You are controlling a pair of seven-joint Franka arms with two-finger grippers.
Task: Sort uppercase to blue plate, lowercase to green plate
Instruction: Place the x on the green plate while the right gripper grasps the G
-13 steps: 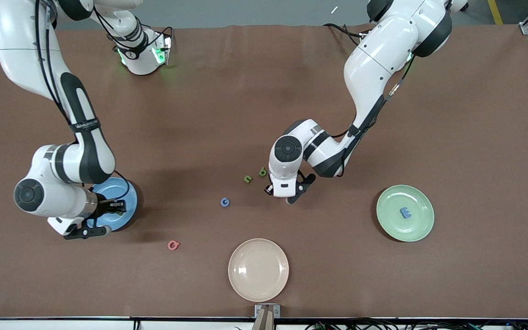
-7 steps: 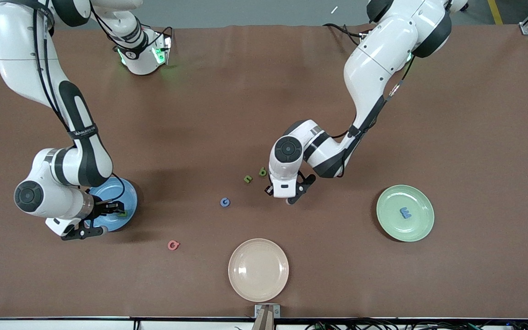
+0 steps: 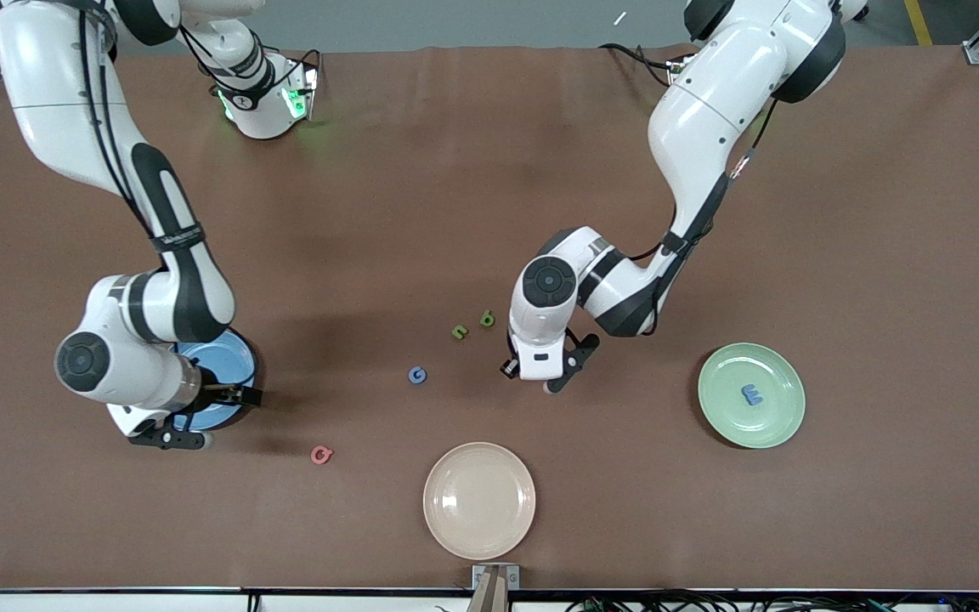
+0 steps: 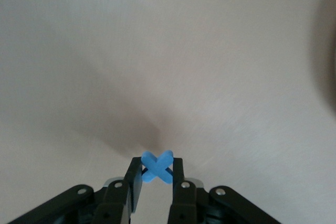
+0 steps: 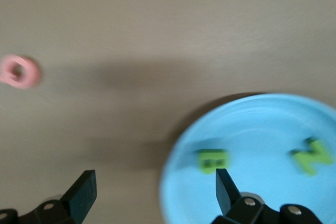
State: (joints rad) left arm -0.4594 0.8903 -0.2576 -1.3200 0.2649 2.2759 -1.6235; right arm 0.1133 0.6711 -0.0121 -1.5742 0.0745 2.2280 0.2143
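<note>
My left gripper (image 3: pixel 539 372) is shut on the blue x (image 4: pixel 157 166) and holds it over bare table between the green b (image 3: pixel 487 319) and the green plate (image 3: pixel 783 425). The blue m (image 3: pixel 750 393) lies on that plate. My right gripper (image 3: pixel 230 398) is open and empty over the rim of the blue plate (image 3: pixel 222 361). The green B (image 5: pixel 212 160) and green Z (image 5: pixel 310 155) lie on the blue plate (image 5: pixel 262 129). The green n (image 3: pixel 459 331), blue G (image 3: pixel 417 375) and pinkish-red Q (image 3: pixel 321 455) lie on the table.
A beige plate (image 3: pixel 478 500) sits near the table's front edge, nearer the camera than the blue G. The right arm's forearm covers much of the blue plate in the front view.
My left gripper has moved a little toward the green plate with the blue x. My right arm has shifted toward the table's middle, its gripper now at the blue plate's rim.
</note>
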